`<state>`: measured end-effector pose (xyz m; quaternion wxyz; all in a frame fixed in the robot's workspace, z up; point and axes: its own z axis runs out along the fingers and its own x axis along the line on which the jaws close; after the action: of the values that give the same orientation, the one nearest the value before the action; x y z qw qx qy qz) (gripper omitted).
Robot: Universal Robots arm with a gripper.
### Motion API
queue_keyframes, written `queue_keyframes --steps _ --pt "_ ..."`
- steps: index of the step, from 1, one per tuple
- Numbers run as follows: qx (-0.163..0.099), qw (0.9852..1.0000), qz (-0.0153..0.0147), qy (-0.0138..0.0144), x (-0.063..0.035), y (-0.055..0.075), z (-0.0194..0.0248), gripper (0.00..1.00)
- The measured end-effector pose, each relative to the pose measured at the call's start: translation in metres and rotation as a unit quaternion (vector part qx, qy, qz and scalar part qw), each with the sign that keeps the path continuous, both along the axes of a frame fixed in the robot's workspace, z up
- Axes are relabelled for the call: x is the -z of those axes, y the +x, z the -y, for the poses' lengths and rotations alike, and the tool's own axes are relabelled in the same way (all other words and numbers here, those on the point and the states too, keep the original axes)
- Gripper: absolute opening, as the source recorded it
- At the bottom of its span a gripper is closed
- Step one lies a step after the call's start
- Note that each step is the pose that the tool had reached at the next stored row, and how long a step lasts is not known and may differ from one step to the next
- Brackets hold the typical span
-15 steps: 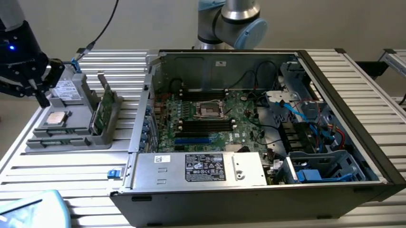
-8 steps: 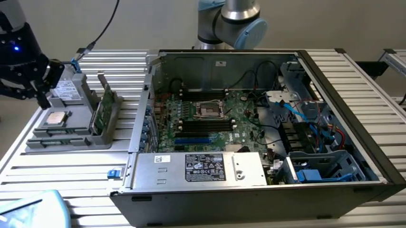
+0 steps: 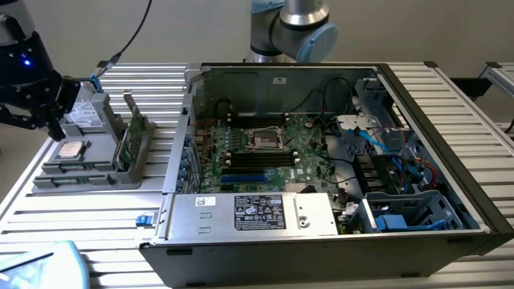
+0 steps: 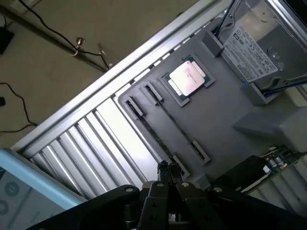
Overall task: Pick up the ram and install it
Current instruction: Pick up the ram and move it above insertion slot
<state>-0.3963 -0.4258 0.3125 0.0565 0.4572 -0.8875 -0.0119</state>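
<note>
Wrist view: tool (image 4: 168,168) fingers pressed together, empty, above the ram (image 4: 175,125) lying in the gray tray (image 4: 225,110). Exterior view adds the open computer case (image 3: 321,259) beside that tray on the tabletop (image 3: 80,211).

Open air stands above the gray parts tray (image 3: 129,177), where the closed gripper (image 4: 169,168) hangs over its low slots (image 4: 144,103). On the tray's side toward the computer case (image 3: 178,150), an upright green card (image 3: 132,143) rises as a barrier; a hard drive (image 3: 83,113) blocks one end of the tray.
</note>
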Motion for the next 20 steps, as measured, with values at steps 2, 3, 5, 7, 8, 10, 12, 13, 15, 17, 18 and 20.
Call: queue_keyframes --steps 2,3,5,7,8,10,12,13,15,17,18,20 --pt "-0.019 0.9998 0.0 0.0001 0.001 0.0 0.0 0.11" --pt "-0.028 0.9996 -0.0001 0.0001 0.0015 0.0 0.0 0.11" --pt "-0.046 0.9989 -0.0001 0.0001 0.0024 0.0 0.0 0.11" --pt "-0.064 0.9979 -0.0001 0.0003 0.0034 0.0 0.0 0.11" --pt "-0.073 0.9973 -0.0001 0.0003 0.0039 0.0 0.0 0.11" --pt "-0.091 0.9958 -0.0001 0.0004 0.0048 0.0 0.0 0.11" --pt "-0.109 0.994 -0.0001 0.0004 0.0058 0.0 0.0 0.11" --pt "-0.119 0.9929 -0.0001 0.0005 0.0064 0.0 0.0 0.11" --pt "-0.136 0.9907 -0.0001 0.0008 0.0077 0.0 0.0 0.11" --pt "-0.154 0.988 0.0 0.0015 0.0092 0.0 0.0 0.11" --pt "-0.163 0.9866 0.0 0.0019 0.0098 0.0 0.0 0.11" --pt "-0.181 0.9834 0.0001 0.0025 0.0109 0.0 0.0 0.11"
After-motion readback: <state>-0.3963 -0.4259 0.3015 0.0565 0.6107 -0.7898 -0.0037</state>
